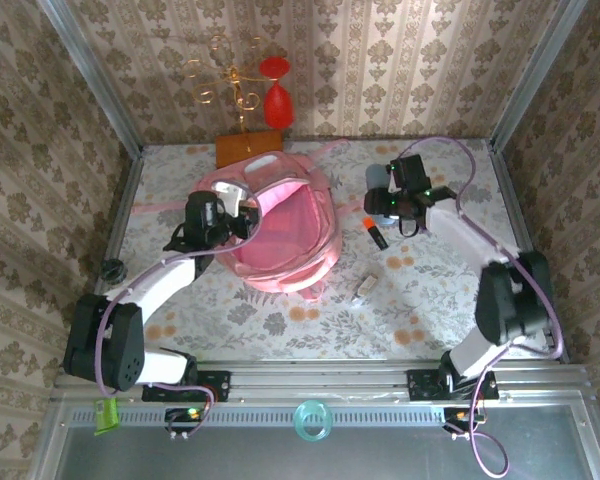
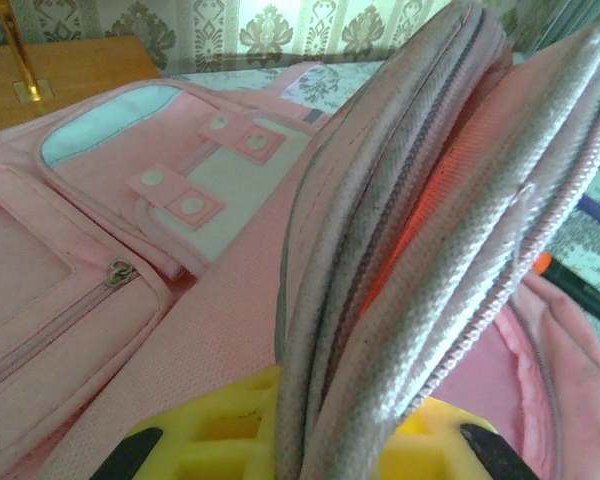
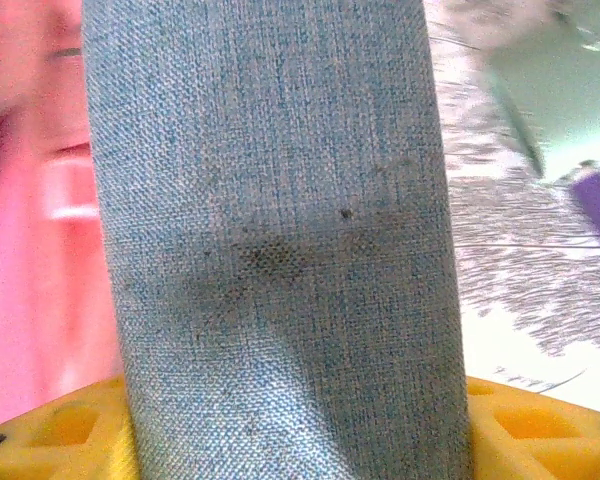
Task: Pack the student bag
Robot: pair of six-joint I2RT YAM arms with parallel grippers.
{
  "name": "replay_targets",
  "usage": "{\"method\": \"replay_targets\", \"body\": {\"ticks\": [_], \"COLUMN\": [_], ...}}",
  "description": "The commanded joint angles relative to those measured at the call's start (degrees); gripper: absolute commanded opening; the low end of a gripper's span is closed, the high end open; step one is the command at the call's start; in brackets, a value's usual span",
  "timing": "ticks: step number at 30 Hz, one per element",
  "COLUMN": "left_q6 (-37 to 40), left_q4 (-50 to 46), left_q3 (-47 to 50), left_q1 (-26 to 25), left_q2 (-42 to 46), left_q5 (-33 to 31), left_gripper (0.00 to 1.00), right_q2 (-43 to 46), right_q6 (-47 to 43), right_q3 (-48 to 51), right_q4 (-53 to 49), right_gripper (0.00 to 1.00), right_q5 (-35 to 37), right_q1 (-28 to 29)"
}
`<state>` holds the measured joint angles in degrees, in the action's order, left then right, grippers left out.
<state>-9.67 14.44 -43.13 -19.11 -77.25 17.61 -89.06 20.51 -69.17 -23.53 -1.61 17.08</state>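
Propping the mouth open: the student bag, on the table, is clamped at its rim by the left fingers. A grey-blue fabric pouch is gripped in the right fingers beside it, presumably for loading.

Bright, even light falls from above on the table, leaving only faint, soft shadows. In the left wrist view, light glows orange through the student bag. The blue-grey fabric case shows a crisp weave, and everything behind it is blurred and washed out.
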Motion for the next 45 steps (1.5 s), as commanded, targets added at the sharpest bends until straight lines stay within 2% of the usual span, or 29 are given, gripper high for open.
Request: {"method": "replay_targets", "body": {"ticks": [1,6,10,14,20,25,29,32,36,39,40,45], "left_q6": [-4.4,-5.2,-6.4,-6.5,-7.7,-9.2,-10.5,-11.1,-10.9,-10.4,-10.2,-9.7], "left_q4": [3.1,3.8,3.7,3.8,4.9,6.3,7.0,7.0,7.6,7.4,7.2,6.8], "left_q3": [-4.0,-5.8,-7.9,-8.7,-11.0,-12.5,-14.1,-14.4,-12.8,-12.3,-12.1,-10.5], "left_q1": [0.8,1.1,1.2,1.2,1.8,1.9,1.9,1.9,2.0,1.9,1.9,1.9], "left_q2": [0.9,1.9,3.0,4.3,5.0,3.7,2.5,2.1,1.9,1.1,0.8,0.6], "left_q5": [4.0,5.7,7.6,8.0,8.4,9.5,9.4,10.5,8.9,8.8,8.9,8.1], "left_gripper": [0.0,0.0,0.0,0.0,0.0,0.0,0.0,0.0,0.0,0.0,0.0,0.0], "right_q2": [3.4,-1.7,-8.4,-16.4,-25.1,-30.5,-34.0,-32.7,-26.2,-19.8,-17.9,-9.6], "right_q6": [-4.2,-2.0,1.7,4.9,14.2,18.2,20.4,20.0,17.0,14.5,13.9,12.3], "right_q3": [2.3,-0.5,-5.7,-13.4,-22.0,-26.6,-28.5,-27.5,-22.6,-16.8,-15.3,-7.0], "right_q4": [-3.4,-1.6,3.1,3.9,4.3,6.4,9.2,12.8,15.2,15.4,14.7,12.7], "right_gripper": [0.44,0.44,0.44,0.45,0.49,0.57,0.63,0.68,0.73,0.87,0.89,0.89], "right_q5": [-2.1,-16.4,-21.6,-19.7,-11.8,-3.9,-0.6,-1.9,-3.2,-3.6,-3.7,-4.8], "right_q1": [7.4,14.9,18.1,19.3,20.3,22.5,22.8,22.8,22.7,22.2,21.8,16.9]}}
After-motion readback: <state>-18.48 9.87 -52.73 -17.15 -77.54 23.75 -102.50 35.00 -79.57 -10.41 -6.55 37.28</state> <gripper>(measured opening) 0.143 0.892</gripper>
